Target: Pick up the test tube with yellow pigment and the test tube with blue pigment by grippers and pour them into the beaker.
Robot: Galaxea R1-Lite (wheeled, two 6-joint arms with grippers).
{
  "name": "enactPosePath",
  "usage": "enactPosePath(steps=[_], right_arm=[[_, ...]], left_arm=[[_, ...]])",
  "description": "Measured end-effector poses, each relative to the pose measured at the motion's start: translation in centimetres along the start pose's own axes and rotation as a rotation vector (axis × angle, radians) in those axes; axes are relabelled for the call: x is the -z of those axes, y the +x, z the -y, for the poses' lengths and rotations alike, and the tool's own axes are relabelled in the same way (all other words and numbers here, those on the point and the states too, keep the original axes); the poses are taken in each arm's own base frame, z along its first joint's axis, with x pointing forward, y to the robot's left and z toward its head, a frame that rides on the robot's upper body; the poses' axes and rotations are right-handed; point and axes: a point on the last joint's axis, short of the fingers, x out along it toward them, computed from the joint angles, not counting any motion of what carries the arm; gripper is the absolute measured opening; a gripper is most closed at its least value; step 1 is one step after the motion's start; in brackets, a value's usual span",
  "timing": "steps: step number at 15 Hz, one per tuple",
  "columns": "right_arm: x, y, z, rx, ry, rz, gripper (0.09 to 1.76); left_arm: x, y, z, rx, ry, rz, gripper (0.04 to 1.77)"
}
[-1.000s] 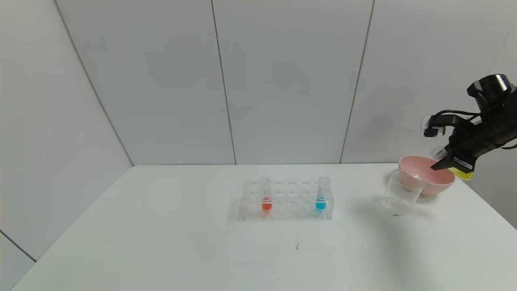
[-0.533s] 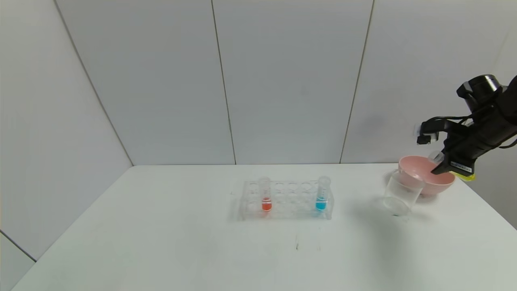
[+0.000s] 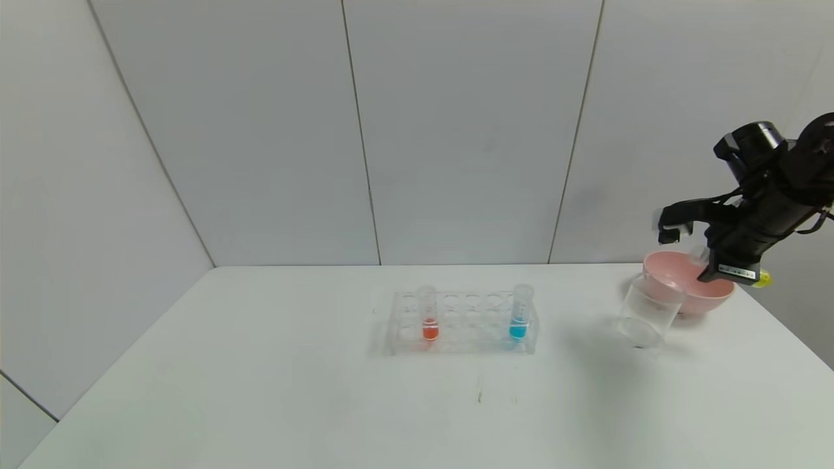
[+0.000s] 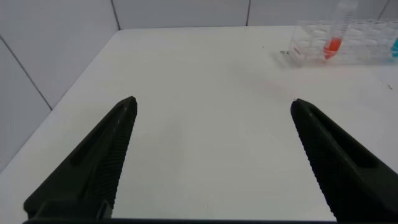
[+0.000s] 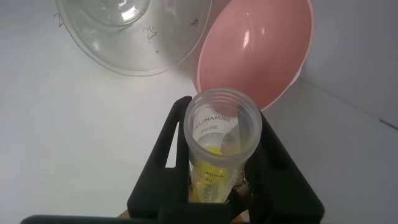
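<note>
Right end effector [image 3: 724, 268] pinching test tube with yellow pigment [image 5: 216, 149] over pink bowl [image 3: 684, 294], at 2 o'clock of beaker [image 3: 646, 311]; left end effector [image 4: 211, 155] spread over table [image 3: 326, 404].

Pink bowl [image 3: 690, 299] touching beaker [image 3: 646, 314], far side.
</note>
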Motion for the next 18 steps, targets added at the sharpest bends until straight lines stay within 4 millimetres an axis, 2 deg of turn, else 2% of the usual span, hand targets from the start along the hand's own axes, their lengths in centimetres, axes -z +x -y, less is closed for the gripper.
enactPosePath(steps=[8, 18], right_arm=[[-1.5, 1.4, -0.6, 0.019, -0.039, -0.089, 0.57], [-3.2, 1.2, -1.4, 0.084, -0.149, -0.236, 0.57]], left_arm=[[0.0, 0.0, 0.0, -0.001, 0.0, 0.0, 1.76], [0.0, 0.0, 0.0, 0.0, 0.0, 0.0, 1.76]])
